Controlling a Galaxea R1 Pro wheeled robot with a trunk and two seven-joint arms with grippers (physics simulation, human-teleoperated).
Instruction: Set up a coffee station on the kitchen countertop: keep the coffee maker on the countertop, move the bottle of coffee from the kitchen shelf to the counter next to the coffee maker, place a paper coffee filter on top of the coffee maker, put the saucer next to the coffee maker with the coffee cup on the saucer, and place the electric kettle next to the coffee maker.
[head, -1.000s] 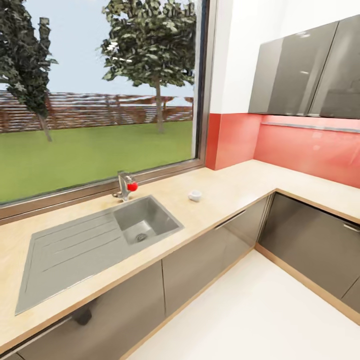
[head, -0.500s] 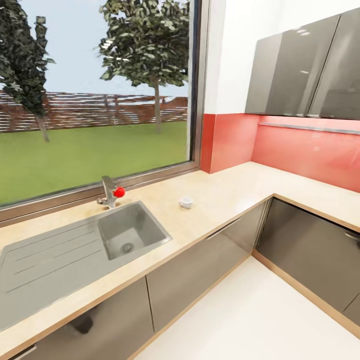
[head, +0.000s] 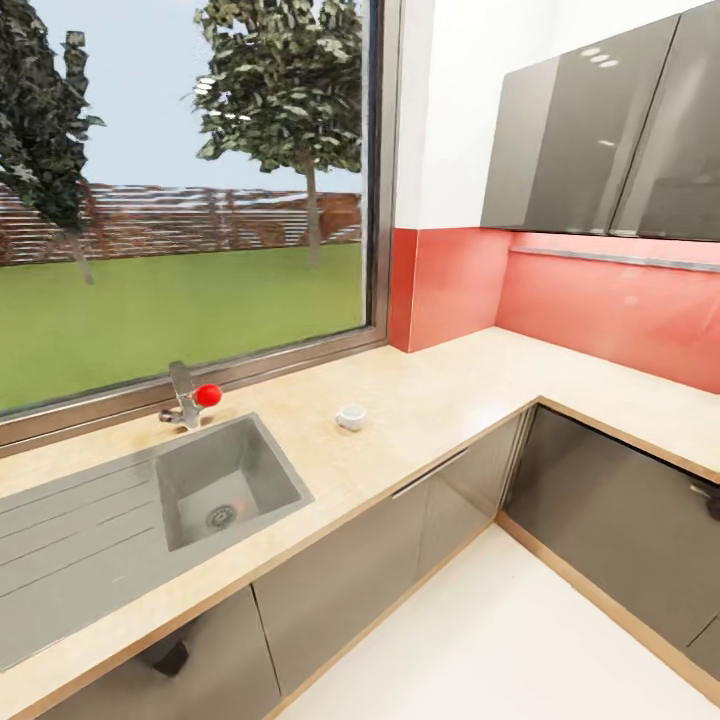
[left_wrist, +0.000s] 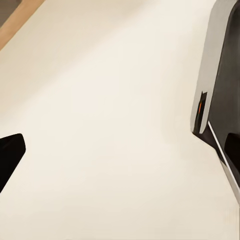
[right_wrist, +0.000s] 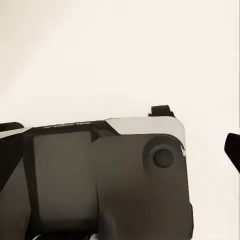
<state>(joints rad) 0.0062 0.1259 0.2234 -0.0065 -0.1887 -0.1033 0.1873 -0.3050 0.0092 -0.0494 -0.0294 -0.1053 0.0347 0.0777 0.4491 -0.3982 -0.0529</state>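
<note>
The kitchen countertop (head: 440, 385) is an L-shaped light wood worktop with grey cabinet fronts and a red backsplash (head: 600, 310). A tiny white coffee cup (head: 350, 417) stands alone on it, to the right of the sink. In the left wrist view my left gripper (left_wrist: 120, 160) is open, its dark fingertips (left_wrist: 10, 150) wide apart over the pale floor. My right gripper (right_wrist: 120, 145) is open too, hanging over the floor above part of my own grey body (right_wrist: 110, 175). The coffee maker, bottle of coffee, kitchen shelf, paper filter, saucer and electric kettle are out of view.
A grey sink (head: 225, 480) with a drainboard is set into the counter under a large window, with a red-knobbed tap (head: 190, 400) behind it. Glossy grey wall cabinets (head: 600, 140) hang above the right run. White floor (head: 500, 630) fills the corner between the cabinet fronts.
The whole head view has slid left, so the camera has turned right. The cup keeps its place on the counter beside the sink.
</note>
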